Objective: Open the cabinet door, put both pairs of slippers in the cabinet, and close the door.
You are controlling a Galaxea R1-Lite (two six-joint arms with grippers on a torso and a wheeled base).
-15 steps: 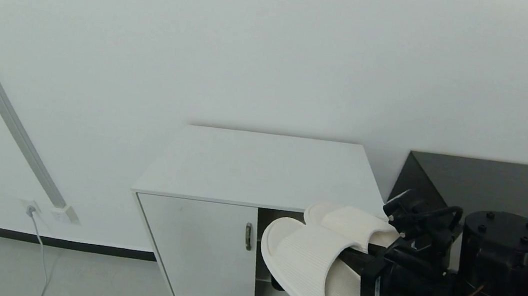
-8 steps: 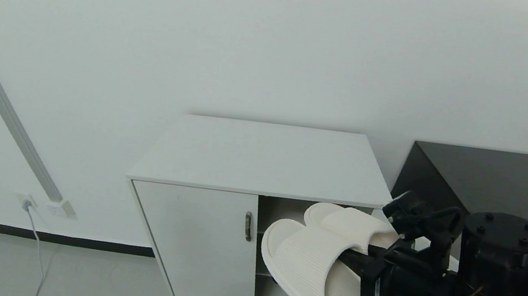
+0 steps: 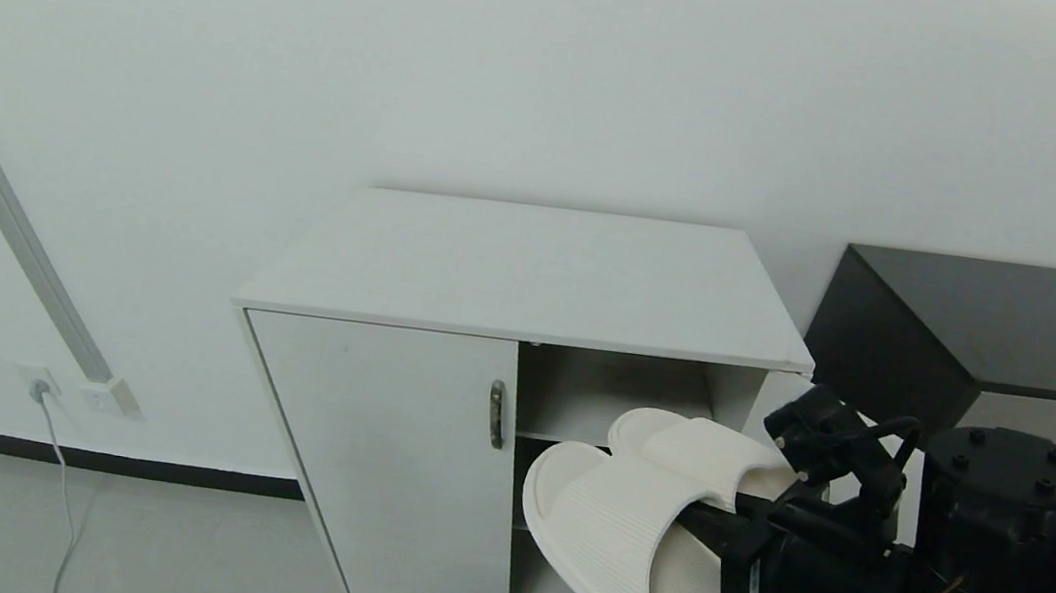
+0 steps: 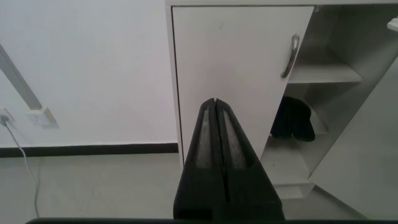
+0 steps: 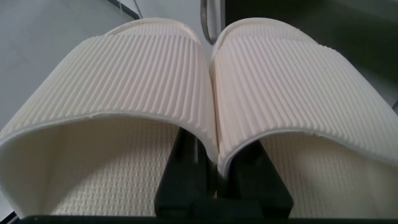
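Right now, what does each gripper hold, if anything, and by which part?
Right gripper: the pair of white slippers, clamped together by their adjoining inner sides. Left gripper: shut, holding nothing.

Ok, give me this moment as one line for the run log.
right gripper: shut on white slippers, outside cabinet opening | left gripper: shut, empty | dark slippers: on lower shelf | cabinet: right side open, left door shut

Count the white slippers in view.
2. One slipper on the left, the other on the right, side by side, both pinched in the right gripper before the open cabinet. A dark thing on its shelf may be another pair.
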